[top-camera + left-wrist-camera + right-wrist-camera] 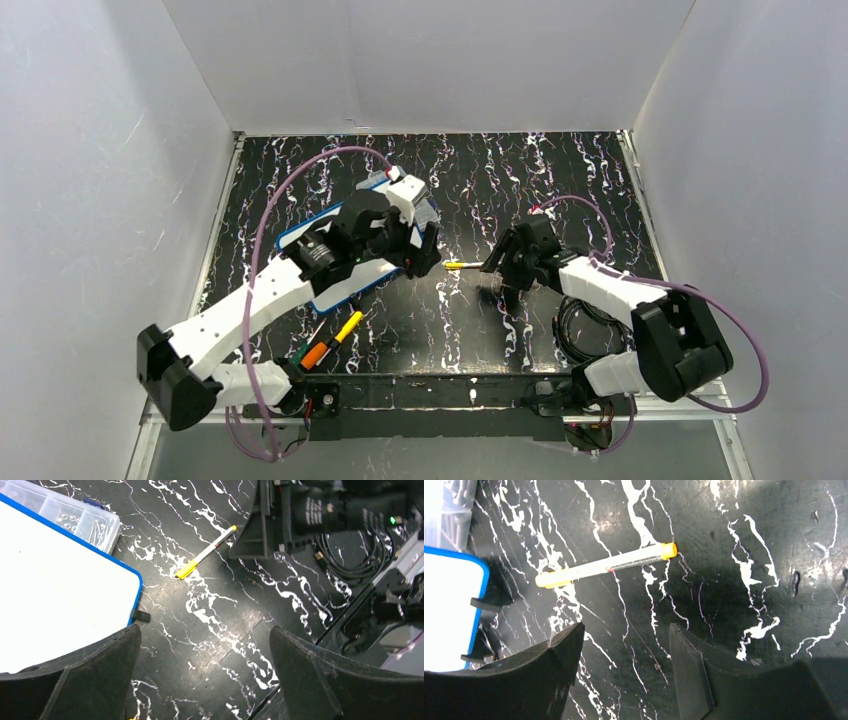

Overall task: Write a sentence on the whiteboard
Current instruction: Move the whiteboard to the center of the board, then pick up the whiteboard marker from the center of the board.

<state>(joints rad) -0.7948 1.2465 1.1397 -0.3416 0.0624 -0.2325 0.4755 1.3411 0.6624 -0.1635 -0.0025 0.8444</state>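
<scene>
- The black marbled table (560,190) fills the middle of the top view. All the work sits in its centre.
- The whiteboard (60,595) lies flat at centre left of the top view, mostly under my left arm. In my left wrist view it fills the left side, and in my right wrist view its blue-rimmed corner (454,610) shows at the left edge.
- Every part of the board I can see is plain white. I find no sentence on it, though my arm hides much of it from above, so I cannot vouch for the covered part.
- By my reckoning the task has hardly begun. A pen has to be picked up and uncapped if it is capped, and all the writing is yet to do.
- My left gripper (205,675) is spread wide with nothing between its fingers. It hangs over bare table just beside the board's corner.
- My right gripper (624,665) has its fingers partly apart and pinches nothing. The pen lies just beyond the fingertips.
- The clear box (80,517) sits against the board's far edge, at upper left of my left wrist view, with small metal parts inside.
- The pen (604,566) is pale-barrelled with yellow ends. It lies flat on the table between my two grippers.
- An orange marker (316,354) lies low in the top view, near my left arm's base.
- As for writing, the pen's barrel carries a red mark and some dark print, too small to read.
</scene>
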